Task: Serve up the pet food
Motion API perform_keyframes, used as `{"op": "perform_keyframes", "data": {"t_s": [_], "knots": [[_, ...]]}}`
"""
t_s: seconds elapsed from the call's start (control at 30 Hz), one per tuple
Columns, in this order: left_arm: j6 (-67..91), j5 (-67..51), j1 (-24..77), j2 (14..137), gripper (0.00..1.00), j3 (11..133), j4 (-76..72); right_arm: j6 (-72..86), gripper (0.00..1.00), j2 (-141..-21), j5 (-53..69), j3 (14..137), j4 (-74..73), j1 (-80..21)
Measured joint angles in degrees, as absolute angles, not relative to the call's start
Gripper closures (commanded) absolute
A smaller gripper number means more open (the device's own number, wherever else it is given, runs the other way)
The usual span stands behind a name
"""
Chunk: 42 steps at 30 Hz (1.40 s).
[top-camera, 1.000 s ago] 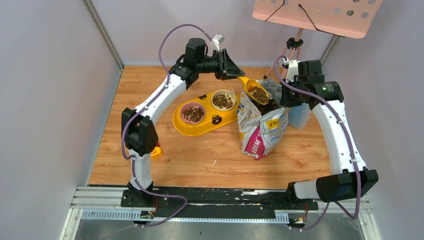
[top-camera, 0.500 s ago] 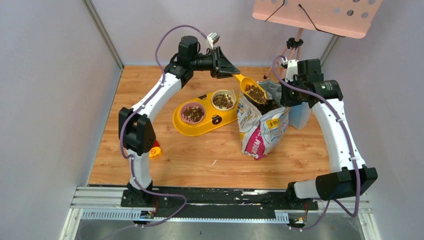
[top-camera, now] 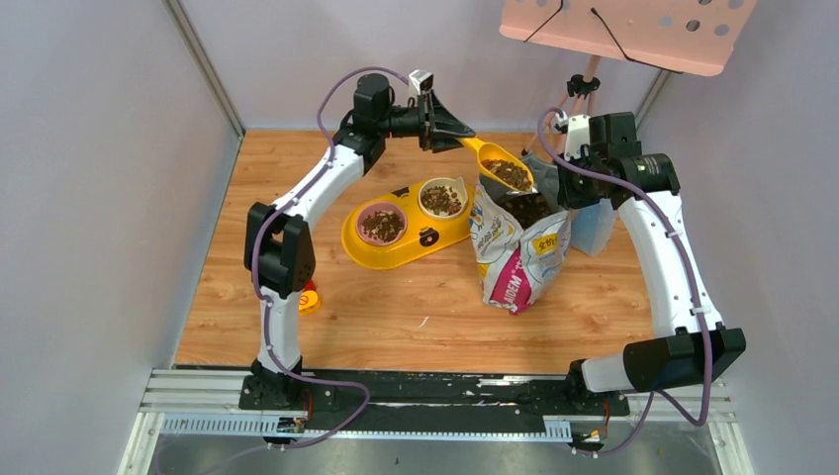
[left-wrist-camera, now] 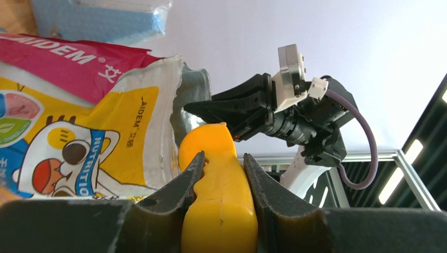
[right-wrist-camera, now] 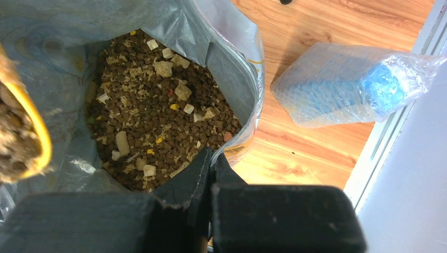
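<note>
My left gripper (top-camera: 457, 136) is shut on the handle of a yellow scoop (top-camera: 503, 168) (left-wrist-camera: 219, 200), held in the air over the mouth of the printed foil bag (top-camera: 519, 262). The scoop is heaped with brown pet food (top-camera: 511, 174). More pet food (right-wrist-camera: 158, 110) fills the open bag, mixed with pale flakes. My right gripper (top-camera: 572, 188) (right-wrist-camera: 212, 161) is shut on the bag's rim (right-wrist-camera: 248, 126) and holds it open. The yellow double feeder (top-camera: 368, 245) holds pet food in its pink bowl (top-camera: 382, 225) and white bowl (top-camera: 442, 199).
A blue bubble-wrapped pack (right-wrist-camera: 353, 84) lies on the wooden floor right of the bag, also seen from above (top-camera: 594, 230). A tripod with a pink board (top-camera: 633, 30) stands at the back right. A small yellow-red object (top-camera: 309, 298) lies by the left arm.
My left gripper has kept the loaded scoop over the mouth of the bag and turned it a little. My right gripper has kept its hold on the bag's rim.
</note>
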State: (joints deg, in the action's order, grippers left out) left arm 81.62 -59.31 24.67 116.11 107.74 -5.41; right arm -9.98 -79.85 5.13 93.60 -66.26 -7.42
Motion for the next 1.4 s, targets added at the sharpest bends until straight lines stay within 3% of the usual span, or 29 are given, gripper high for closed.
{"op": "perform_keyframes", "data": {"t_s": [0.37,0.6,1.03,1.4], "knots": [[88.6,-60.0,25.1,120.3,1.00,111.3,-11.6,-12.1,1.00,-80.3,4.0,94.5,-67.7,-7.4],[88.0,-62.0,24.5,120.1,1.00,107.6,-11.2,-12.9,1.00,-80.6,4.3,95.2,-68.3,-7.4],[84.8,-64.2,13.0,108.4,1.00,100.4,-9.8,-13.1,1.00,-80.6,5.5,95.5,-68.1,-7.4],[77.4,-64.4,6.9,108.4,1.00,94.6,-9.5,-12.0,1.00,-79.7,5.6,94.8,-67.8,-7.4]]}}
